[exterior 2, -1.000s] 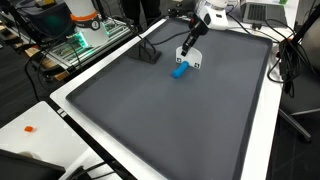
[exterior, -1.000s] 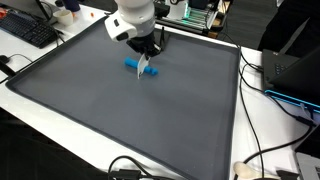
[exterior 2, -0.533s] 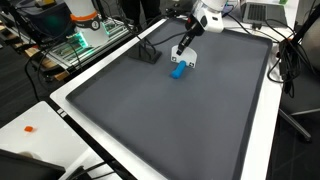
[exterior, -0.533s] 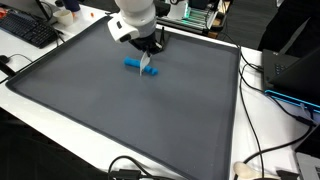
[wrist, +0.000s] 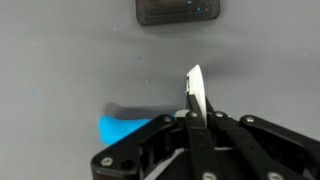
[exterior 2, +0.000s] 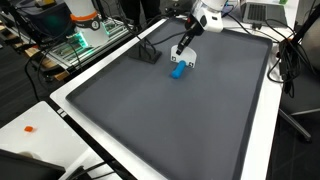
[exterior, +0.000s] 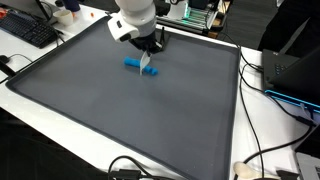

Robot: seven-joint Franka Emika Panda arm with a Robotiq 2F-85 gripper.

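Wrist view, right of centre: thin white flat strip with a pointed tip (wrist: 195,92), seen edge-on, poking up past the black two-finger gripper (wrist: 193,122). Jaws pressed together on its lower part, no gap showing on either side. Same strip in the upper middle of both exterior views (exterior: 149,70) (exterior 2: 190,58), slanting down from the gripper (exterior: 148,54) (exterior 2: 184,50) toward the surface. Cannot tell whether the tip touches down.

Under it, lower left of the wrist frame: small bright-blue oblong block (wrist: 128,128), lying flat, casting a soft shadow above. Shows on both sides of the strip in an exterior view (exterior: 132,64) and just below it in an exterior view (exterior 2: 178,70). The two are in contact.

Further out: large dark-grey mat (exterior: 120,120) under everything, framed by a white table edge (exterior: 250,120). Dark boxy object (wrist: 178,10) at the top edge of the wrist frame, also left of the block in an exterior view (exterior 2: 150,55), apart from both. Black keyboard (exterior: 28,30) at upper left, off the mat.

Judged as a hold-and-press step: strip in grasp, pressed down into the block, across it, not released. Next move calls for a firm, unchanged squeeze, since so thin a piece could pivot between the pads. Calls also for small, slow travel and a close eye on the block, which looks light enough to skid at a nudge.
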